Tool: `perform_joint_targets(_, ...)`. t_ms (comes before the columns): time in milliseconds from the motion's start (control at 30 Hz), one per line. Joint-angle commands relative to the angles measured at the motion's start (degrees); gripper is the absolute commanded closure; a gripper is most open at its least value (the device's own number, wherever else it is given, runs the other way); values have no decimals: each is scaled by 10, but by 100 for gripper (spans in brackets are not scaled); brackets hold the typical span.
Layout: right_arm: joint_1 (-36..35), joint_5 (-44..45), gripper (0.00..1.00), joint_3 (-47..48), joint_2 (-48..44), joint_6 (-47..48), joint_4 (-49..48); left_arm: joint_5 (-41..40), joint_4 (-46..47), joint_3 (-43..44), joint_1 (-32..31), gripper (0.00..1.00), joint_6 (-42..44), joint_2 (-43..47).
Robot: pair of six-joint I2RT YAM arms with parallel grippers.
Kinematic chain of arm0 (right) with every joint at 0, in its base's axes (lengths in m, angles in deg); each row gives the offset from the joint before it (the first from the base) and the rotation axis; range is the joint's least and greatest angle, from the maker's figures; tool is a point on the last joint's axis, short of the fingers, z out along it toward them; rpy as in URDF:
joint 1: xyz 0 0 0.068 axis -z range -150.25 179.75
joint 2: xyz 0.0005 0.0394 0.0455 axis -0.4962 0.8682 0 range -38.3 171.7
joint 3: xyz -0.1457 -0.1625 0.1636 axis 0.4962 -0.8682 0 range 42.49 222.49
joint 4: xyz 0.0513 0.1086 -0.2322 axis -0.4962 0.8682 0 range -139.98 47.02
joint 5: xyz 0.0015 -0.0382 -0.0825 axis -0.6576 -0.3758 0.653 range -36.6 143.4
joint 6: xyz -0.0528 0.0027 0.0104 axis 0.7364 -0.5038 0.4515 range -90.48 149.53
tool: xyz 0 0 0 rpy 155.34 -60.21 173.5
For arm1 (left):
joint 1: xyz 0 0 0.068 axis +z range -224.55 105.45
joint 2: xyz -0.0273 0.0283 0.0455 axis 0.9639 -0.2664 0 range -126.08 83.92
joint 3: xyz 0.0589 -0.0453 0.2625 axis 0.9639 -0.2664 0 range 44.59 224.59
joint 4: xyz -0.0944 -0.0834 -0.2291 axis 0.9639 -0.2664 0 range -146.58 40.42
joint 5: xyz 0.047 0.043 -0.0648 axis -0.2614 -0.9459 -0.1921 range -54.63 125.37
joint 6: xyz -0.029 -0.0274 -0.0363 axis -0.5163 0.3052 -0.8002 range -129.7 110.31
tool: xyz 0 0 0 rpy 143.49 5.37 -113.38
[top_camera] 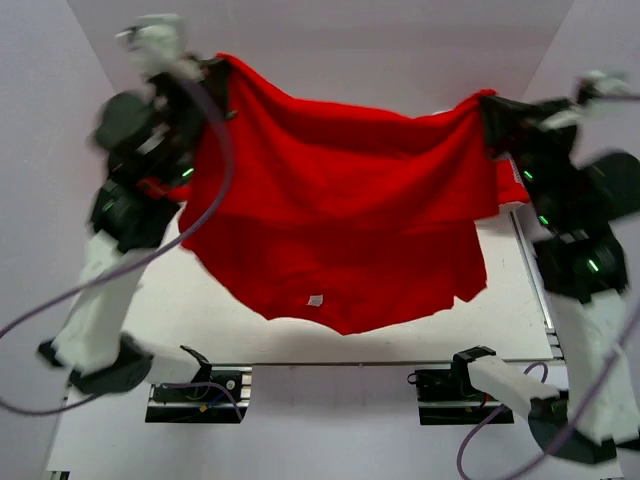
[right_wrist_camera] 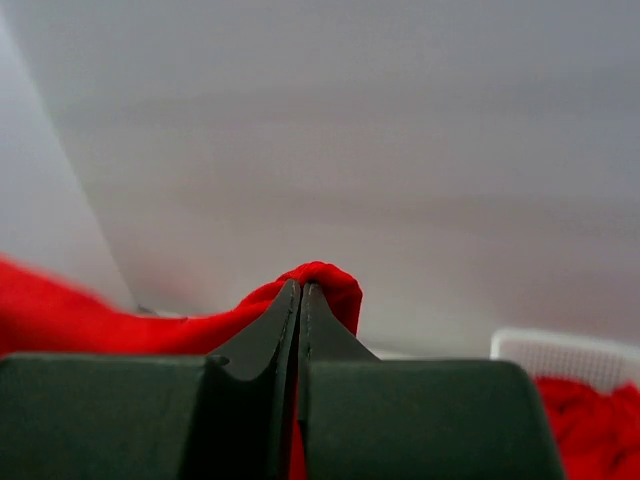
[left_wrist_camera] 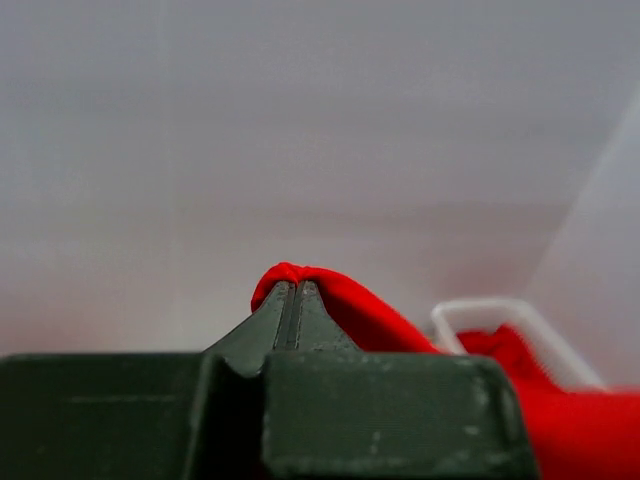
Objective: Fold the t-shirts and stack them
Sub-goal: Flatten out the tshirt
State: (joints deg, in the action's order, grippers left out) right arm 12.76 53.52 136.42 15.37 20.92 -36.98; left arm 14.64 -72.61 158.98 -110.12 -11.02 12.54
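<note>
Top view: a red t-shirt (top_camera: pixel 340 200) hangs in the air, spread wide betw. the 2 arms, above the white table (top_camera: pixel 190 310). The left gripper (top_camera: pixel 215 72) is at abt 10 o'clock and the right gripper (top_camera: pixel 490 105) at abt 2 o'clock. Each one pinches a top corner of the shirt. The top edge dips a bit in the middle, at 12 o'clock. The rest hangs down toward 6 o'clock, and a small white tag (top_camera: pixel 315 299) shows near the low edge. A gray cable (top_camera: pixel 228 150) from the left arm curves over the shirt's left side, at abt 9 o'clock.

Left wrist view: the left gripper (left_wrist_camera: pixel 295 285) has its fingers squeezed tight together, w/ a bump of red shirt poking out over the tips. At abt 4 o'clock there is the blurry white rim of a basket (left_wrist_camera: pixel 490 305) w/ red cloth by it. Can't tell if that cloth is the same shirt.

Right wrist view: the right gripper (right_wrist_camera: pixel 300 283) is also clamped tight on a fold of the shirt, and the shirt runs off to 9 o'clock. The basket's white wall shows at abt 4 o'clock, w/ more red cloth (right_wrist_camera: pixel 590 410) in it.
</note>
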Motion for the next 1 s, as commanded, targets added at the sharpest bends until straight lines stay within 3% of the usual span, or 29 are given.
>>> perform_joint_targets(0, 3, 63, 100, 4, 95, 4, -2, -84, -118, 78, 4, 100, 1, -124)
perform_joint_targets(67, 3, 68, 100, 33, 145, 5, -9, -93, -134, 162, 16, 100, 6, -200)
perform_joint_targets(200, 3, 67, 100, 118, 194, 10, 0, -88, -128, 259, 29, 100, 34, -257)
perform_joint_targets(400, 2, 24, 100, 140, 172, 7, 6, -89, -55, 141, 34, 100, 70, -166)
perform_joint_targets(500, 2, 14, 100, 52, 116, -6, 12, -115, -60, 55, 34, 100, 63, -121)
perform_joint_targets(633, 0, -49, 100, -103, 37, -75, 57, -127, -93, -139, 34, 100, 5, -57)
perform_joint_targets(667, -1, -129, 100, -233, 24, -111, 47, -138, -103, -175, 34, 100, -42, -35)
perform_joint_targets(733, -3, -215, 100, -327, -9, -161, 10, -170, -148, -277, 39, 100, -96, -21)
perform_joint_targets(767, -6, -255, 100, -446, -12, -190, -3, -170, -164, -310, 39, 100, -124, -21)
perform_joint_targets(800, -15, -292, 100, -481, -14, -200, -17, -170, -175, -373, 45, 100, -167, -14)
perform_joint_targets(867, -29, -317, 100, -585, -13, -221, -20, -164, -217, -419, 59, 100, -205, -30)
perform_joint_targets(900, -37, -336, 97, -605, -13, -219, -13, -164, -253, -429, 59, 86, -276, -45)
perform_joint_targets(933, -43, -340, 87, -627, -13, -209, 0, -175, -298, -429, 73, 63, -326, -85)
perform_joint_targets(967, -49, -338, 80, -631, -15, -187, 16, -175, -381, -429, 80, 34, -371, -103)
